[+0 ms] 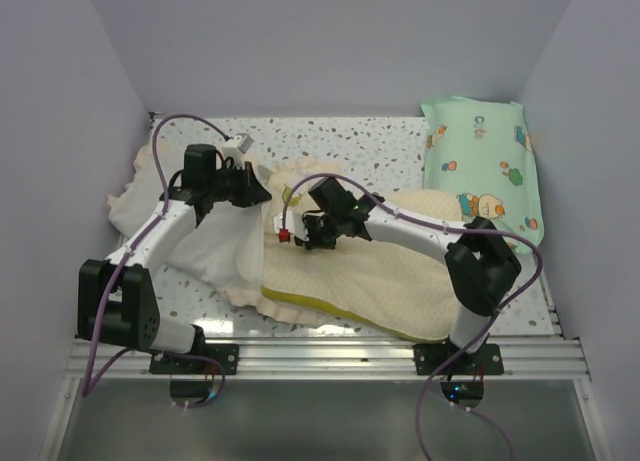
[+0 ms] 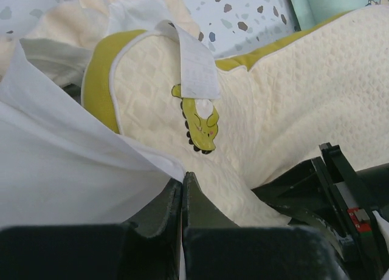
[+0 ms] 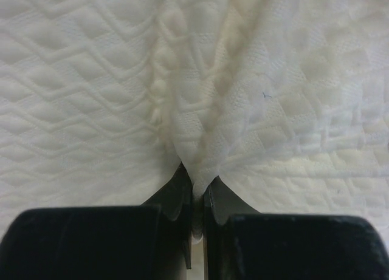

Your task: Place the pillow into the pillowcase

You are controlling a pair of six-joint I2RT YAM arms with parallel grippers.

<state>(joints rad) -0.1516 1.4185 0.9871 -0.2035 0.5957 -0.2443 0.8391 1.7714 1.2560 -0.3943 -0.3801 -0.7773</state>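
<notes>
The cream-yellow quilted pillow (image 1: 385,281) lies across the table's middle, its brighter yellow edge toward the front. Its left end, with a white tag and a small yellow-green emblem (image 2: 200,119), sits at the mouth of the pillowcase (image 1: 225,251). My left gripper (image 1: 260,193) is shut on the pillowcase's white fabric (image 2: 61,170) and holds it lifted over that end; in the left wrist view the gripper (image 2: 182,178) pinches the cloth. My right gripper (image 1: 305,239) is shut on a pinched fold of the pillow (image 3: 200,128), and it shows in the right wrist view (image 3: 199,184).
A mint-green cartoon-print pillow (image 1: 485,166) lies at the back right. The rest of the pillowcase, cream with ruffled trim (image 1: 130,206), is heaped at the left by the wall. The speckled tabletop (image 1: 350,141) shows behind the arms.
</notes>
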